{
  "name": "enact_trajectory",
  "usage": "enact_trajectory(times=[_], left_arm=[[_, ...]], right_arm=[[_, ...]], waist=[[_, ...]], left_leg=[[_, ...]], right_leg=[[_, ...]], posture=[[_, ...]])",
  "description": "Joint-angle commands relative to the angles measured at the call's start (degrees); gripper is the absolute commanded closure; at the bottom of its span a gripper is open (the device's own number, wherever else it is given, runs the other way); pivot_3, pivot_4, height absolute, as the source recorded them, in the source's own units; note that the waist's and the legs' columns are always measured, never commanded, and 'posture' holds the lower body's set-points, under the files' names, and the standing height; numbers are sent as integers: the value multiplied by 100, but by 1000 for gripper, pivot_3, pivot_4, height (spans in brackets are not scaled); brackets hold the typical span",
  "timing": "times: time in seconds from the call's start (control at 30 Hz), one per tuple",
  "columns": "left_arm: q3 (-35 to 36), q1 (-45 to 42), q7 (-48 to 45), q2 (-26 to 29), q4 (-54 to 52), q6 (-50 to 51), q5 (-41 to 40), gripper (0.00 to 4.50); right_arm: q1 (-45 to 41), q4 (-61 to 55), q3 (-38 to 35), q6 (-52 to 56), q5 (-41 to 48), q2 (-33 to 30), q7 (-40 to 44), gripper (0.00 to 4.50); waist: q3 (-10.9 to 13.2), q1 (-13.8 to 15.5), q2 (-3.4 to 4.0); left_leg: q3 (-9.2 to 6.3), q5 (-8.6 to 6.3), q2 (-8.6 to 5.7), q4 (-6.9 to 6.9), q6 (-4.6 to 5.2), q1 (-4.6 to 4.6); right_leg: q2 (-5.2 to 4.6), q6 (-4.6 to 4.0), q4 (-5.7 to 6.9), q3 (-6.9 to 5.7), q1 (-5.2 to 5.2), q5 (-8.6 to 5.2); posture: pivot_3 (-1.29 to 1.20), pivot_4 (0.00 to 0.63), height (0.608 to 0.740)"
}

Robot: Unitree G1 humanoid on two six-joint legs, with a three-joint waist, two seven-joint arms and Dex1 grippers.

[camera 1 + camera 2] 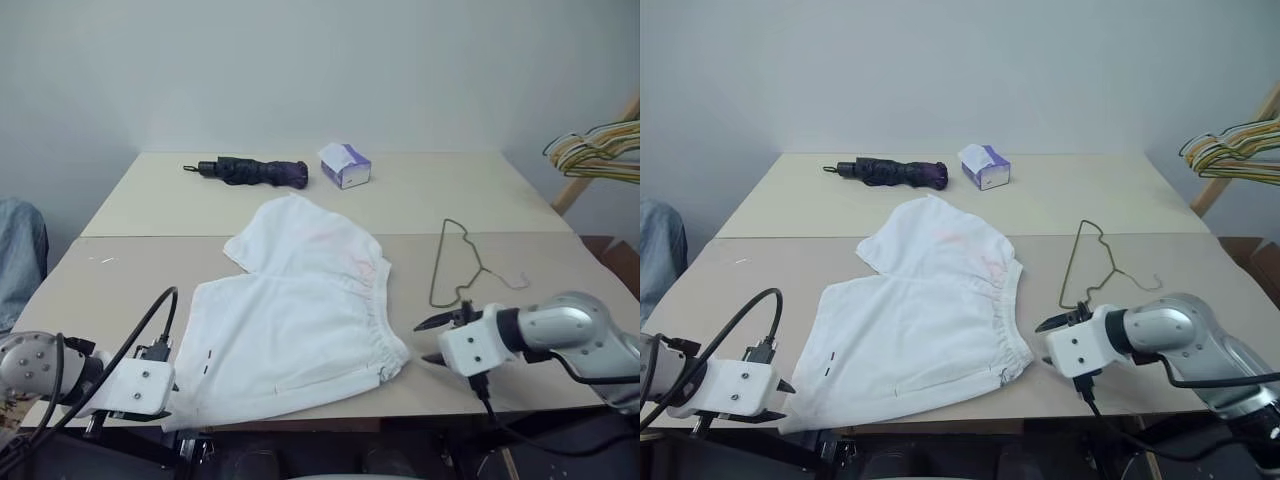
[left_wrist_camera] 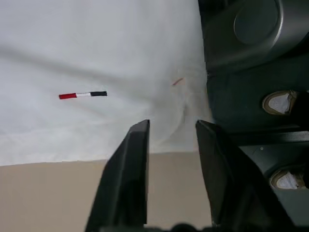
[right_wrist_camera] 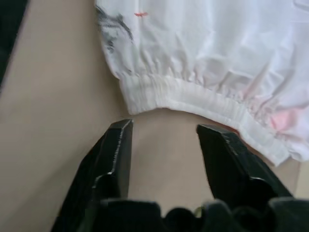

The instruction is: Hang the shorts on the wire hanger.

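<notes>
While both grippers, left point(image 2: 171, 140) and right point(image 3: 164, 145), are hanging spread and empty at the table's point(image 1: 120, 200) front edge, the limp shorts point(image 1: 300, 310) are inviting a waistband pinch.

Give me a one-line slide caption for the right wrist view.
Right gripper open and empty above the table, just short of the elastic waistband of the white shorts.

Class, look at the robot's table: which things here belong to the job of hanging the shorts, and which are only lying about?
Belong to the job:
- the shorts, spread flat on the table
- the wire hanger, lying beside them
- the left gripper and right gripper, both open, holding nothing

Only lying about:
- the folded umbrella
- the tissue box
- the bunch of coloured hangers
</notes>
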Motion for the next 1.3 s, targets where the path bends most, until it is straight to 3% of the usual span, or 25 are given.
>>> enact_trajectory(times=[0.03,0.1,0.2,0.37,0.53,0.8,1.03,1.13,1.3], left_arm=[[58,-538,-58,-81,166,-144,-421,1656],[-77,-1166,19,-313,121,152,-994,972],[-377,-1974,368,-697,142,414,-1183,20],[-1077,-3154,792,-1288,511,239,-879,20],[-1854,-4368,795,-1927,898,285,-863,20],[-2305,-5304,568,-2262,1585,-136,-671,20],[-2313,-5479,558,-2324,1780,-256,-654,20],[-2242,-5481,551,-2347,1735,-166,-812,20],[-2236,-5428,809,-2645,1458,250,-1081,20]], right_arm=[[-150,-131,-535,714,509,159,-202,591],[-550,70,-524,1903,291,529,-817,0],[-989,382,-434,3054,6,963,-1391,0],[-1774,1299,-617,4652,-2,2215,-2630,0],[-2300,2569,-691,5142,-117,3018,-3499,0],[-1642,2690,-441,5034,-329,2333,-3110,0],[-986,1954,-961,5261,-97,1770,-2938,0],[-1047,1389,-1446,5612,426,1878,-2780,0],[-1788,1961,-1579,5975,578,2370,-3194,0]], waist=[[0,-1,0],[-3,-7,-5],[-6,-14,-6],[-7,-32,-5],[-7,-25,-3],[-9,-74,4],[-9,-194,4],[-9,-255,6],[-10,-379,7]], left_leg=[[0,-4,0,0,-7,0],[0,-8,1,0,-14,8],[3,-18,1,2,-31,21],[1,6,-1,0,10,9],[0,7,-5,2,11,-36],[-6,15,-12,12,19,-65],[-11,15,-12,14,19,-54],[-10,15,-11,14,19,-54],[-11,15,-9,13,19,-20]], right_leg=[[0,0,0,0,0,0],[0,0,0,1,5,0],[-1,4,-2,4,19,3],[12,25,4,12,37,26],[10,32,4,13,-1,31],[9,38,0,13,-19,41],[9,39,0,11,-5,41],[9,39,1,13,-7,41],[14,42,0,21,24,42]], posture=[[19,0,740],[19,0,740],[13,0,740],[-9,0,740],[-13,0,740],[-45,0,740],[-60,0,740],[-62,0,740],[-62,0,740]])
